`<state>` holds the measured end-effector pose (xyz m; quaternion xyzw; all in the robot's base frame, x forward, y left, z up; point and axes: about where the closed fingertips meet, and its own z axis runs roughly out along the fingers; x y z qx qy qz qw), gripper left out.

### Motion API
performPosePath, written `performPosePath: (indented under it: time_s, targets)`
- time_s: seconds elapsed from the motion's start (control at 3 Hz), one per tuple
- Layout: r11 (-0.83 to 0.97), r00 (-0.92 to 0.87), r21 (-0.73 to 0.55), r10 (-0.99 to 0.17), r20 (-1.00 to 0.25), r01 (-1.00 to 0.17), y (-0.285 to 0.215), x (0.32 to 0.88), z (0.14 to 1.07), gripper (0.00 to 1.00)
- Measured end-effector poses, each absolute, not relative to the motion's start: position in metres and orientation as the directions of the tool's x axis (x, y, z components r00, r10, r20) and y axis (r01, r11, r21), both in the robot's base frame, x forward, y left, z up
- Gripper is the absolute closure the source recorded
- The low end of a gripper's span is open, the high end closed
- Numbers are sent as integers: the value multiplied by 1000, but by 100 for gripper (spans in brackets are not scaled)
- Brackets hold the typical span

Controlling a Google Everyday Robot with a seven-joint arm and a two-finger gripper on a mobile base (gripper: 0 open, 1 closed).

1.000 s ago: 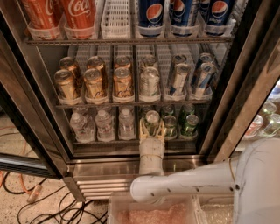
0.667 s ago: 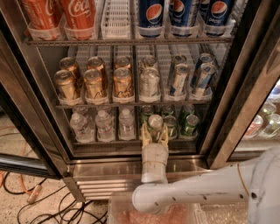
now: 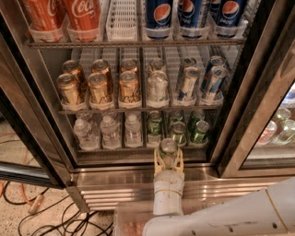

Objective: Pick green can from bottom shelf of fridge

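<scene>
One green can (image 3: 168,146) is pinched between the fingers of the gripper (image 3: 168,160), just near of the bottom shelf (image 3: 94,149) rail, over the fridge (image 3: 115,177) sill. The grasp looks made, and drawing it fully clear remains.

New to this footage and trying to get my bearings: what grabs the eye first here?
A white arm rises from the bottom edge, its gripper closed around a green can at the front edge of the fridge. Behind it, other green cans fill the right of the bottom shelf, water bottles the left. Gold cans sit one rack up, red Coca-Cola and blue Pepsi cans on top.
</scene>
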<state>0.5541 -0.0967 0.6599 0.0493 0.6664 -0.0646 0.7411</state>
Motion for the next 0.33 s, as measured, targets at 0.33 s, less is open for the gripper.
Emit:
performPosePath:
  time_s: [0.33]
  targets:
    - [983,43,-27,-35,-998,183,-104,534,649,100]
